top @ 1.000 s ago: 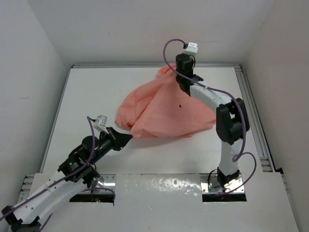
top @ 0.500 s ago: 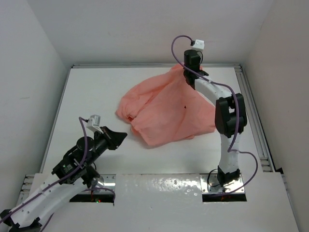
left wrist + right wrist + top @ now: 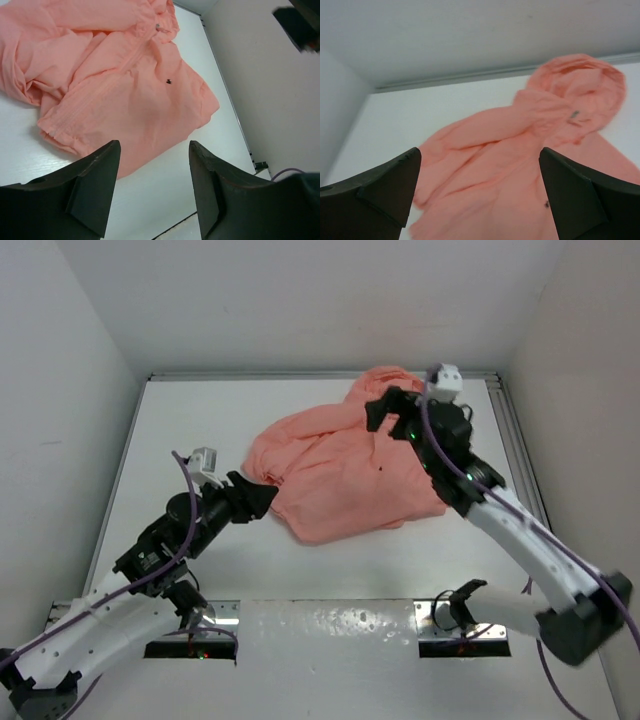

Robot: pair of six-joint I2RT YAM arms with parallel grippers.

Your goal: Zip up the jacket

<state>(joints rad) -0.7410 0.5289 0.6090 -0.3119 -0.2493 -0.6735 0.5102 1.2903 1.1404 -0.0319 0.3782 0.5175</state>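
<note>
The left arm reaches, raised, from the near left corner of the desk (image 3: 200, 420) towards its middle, forearm slanted up and right. The left gripper (image 3: 262, 497) points at the near left hem of the jacket (image 3: 340, 465). The right arm sweeps out from its base at the near edge towards the right edge, then folds back up and left. It carries the right gripper (image 3: 383, 408) raised above the far right part of the jacket, just beside the hood (image 3: 385, 385).

The jacket lies crumpled on the far right half of the desk, its hood up against the far edge near the far right corner. Its body spreads out towards the middle, and loose folds bunch on its left side. A small zipper pull (image 3: 158, 26) sits just below the hood, and a tiny dark logo (image 3: 169, 81) marks the chest. Whether the front is zipped cannot be told.

The left gripper (image 3: 154, 150) has its fingers (image 3: 95, 185) spread with nothing between them. Its tips are well above the hem, not touching it. The right gripper (image 3: 480, 152) has its fingers (image 3: 385, 192) spread wide, holding nothing and clear above the cloth, with the zipper pull (image 3: 574, 116) below it.
</note>
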